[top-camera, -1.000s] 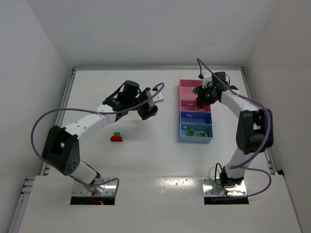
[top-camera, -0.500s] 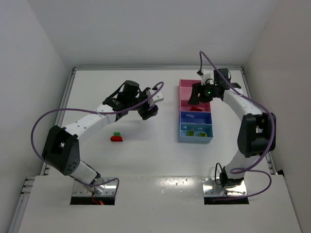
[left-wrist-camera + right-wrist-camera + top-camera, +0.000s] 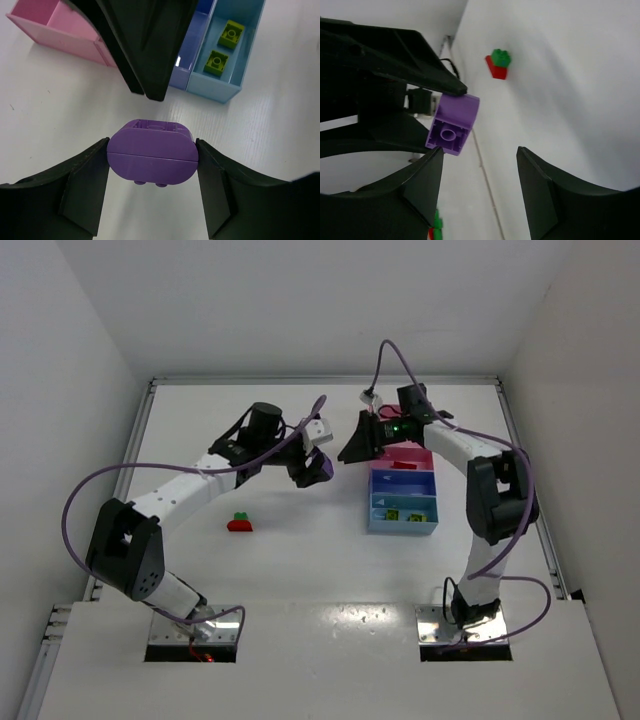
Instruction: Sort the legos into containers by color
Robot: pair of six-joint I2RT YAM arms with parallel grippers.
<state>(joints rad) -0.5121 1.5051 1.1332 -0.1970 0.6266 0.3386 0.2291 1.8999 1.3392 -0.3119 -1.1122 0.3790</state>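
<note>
My left gripper [image 3: 314, 469] is shut on a purple brick [image 3: 323, 466], held above the table left of the tray; the left wrist view shows the brick [image 3: 151, 156] pinched between both fingers. My right gripper [image 3: 352, 447] is open and empty, pointing left at the purple brick [image 3: 452, 124], just apart from it. A red-and-green joined brick [image 3: 240, 523] lies on the table, also in the right wrist view [image 3: 499, 64]. The tray [image 3: 372, 502] stands to the right. Two yellow-green bricks [image 3: 231, 34] lie in its light blue compartment [image 3: 220, 85].
The right arm covers most of the large pink compartment. A small red piece [image 3: 403, 464] shows in the smaller pink compartment; the dark blue one [image 3: 403, 482] lies below it. White walls enclose the table on the left, back and right.
My right gripper has swung left from over the smaller pink compartment, off the tray, toward the left gripper. My left gripper has shifted slightly right with the purple brick.
</note>
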